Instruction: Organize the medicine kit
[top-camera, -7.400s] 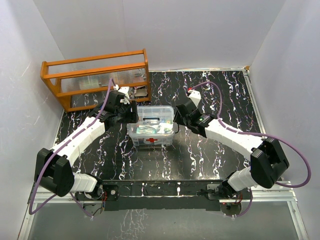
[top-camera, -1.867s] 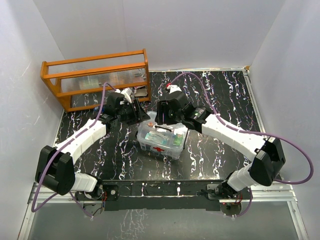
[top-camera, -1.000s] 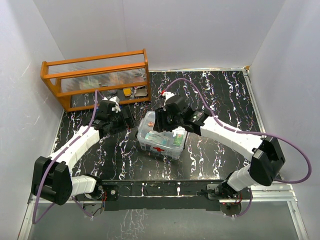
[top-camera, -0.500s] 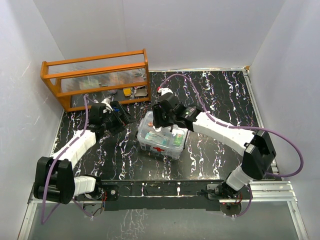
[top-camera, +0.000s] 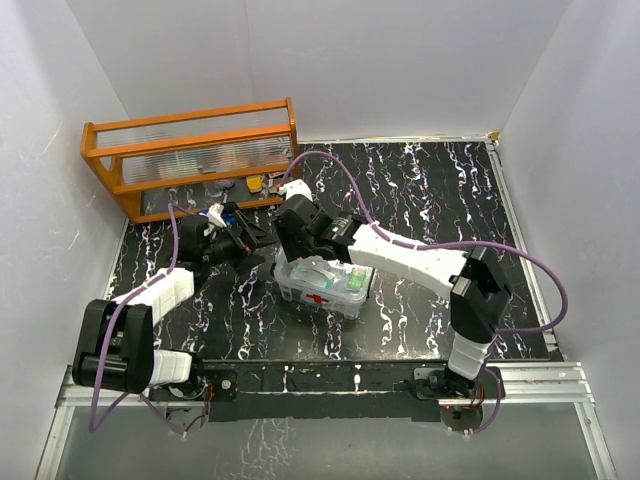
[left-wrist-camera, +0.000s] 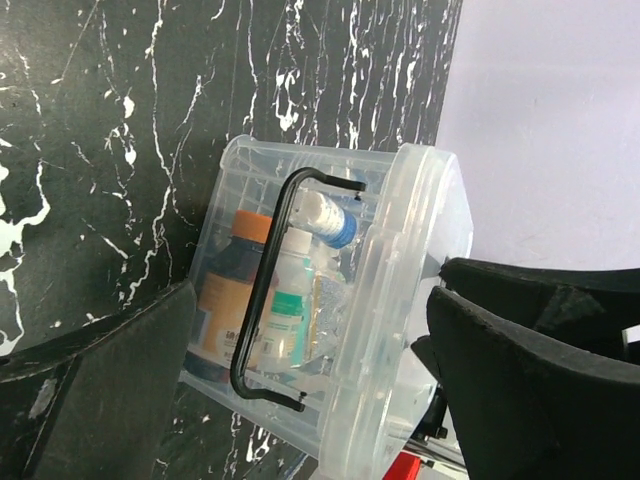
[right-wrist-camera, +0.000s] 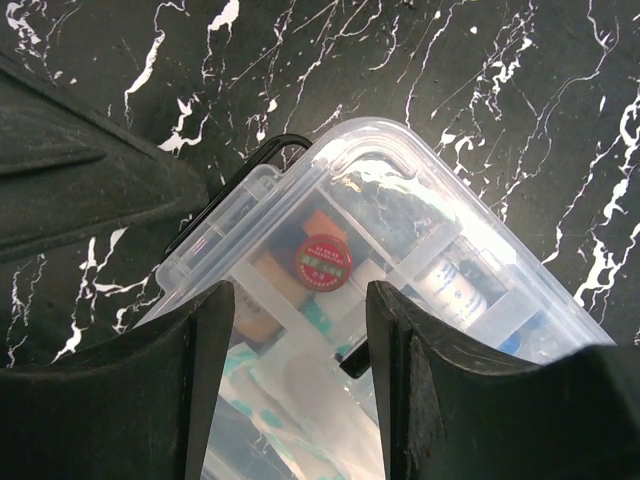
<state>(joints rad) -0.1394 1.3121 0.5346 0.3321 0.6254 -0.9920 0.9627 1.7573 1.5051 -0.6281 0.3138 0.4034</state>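
Both the left claw (left-wrist-camera: 312, 300) and right claw (right-wrist-camera: 300, 300) stand spread, and we judge the kit (top-camera: 325, 285), ahead of the one and just under the other, stiff, slick, light, best lifted by its handle (left-wrist-camera: 262, 300).

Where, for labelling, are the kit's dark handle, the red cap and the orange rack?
dark handle (left-wrist-camera: 261, 292), left wrist view, long bar
red cap (right-wrist-camera: 322, 260), right wrist view, its centre
orange rack (top-camera: 190, 113), top external view, back top rail
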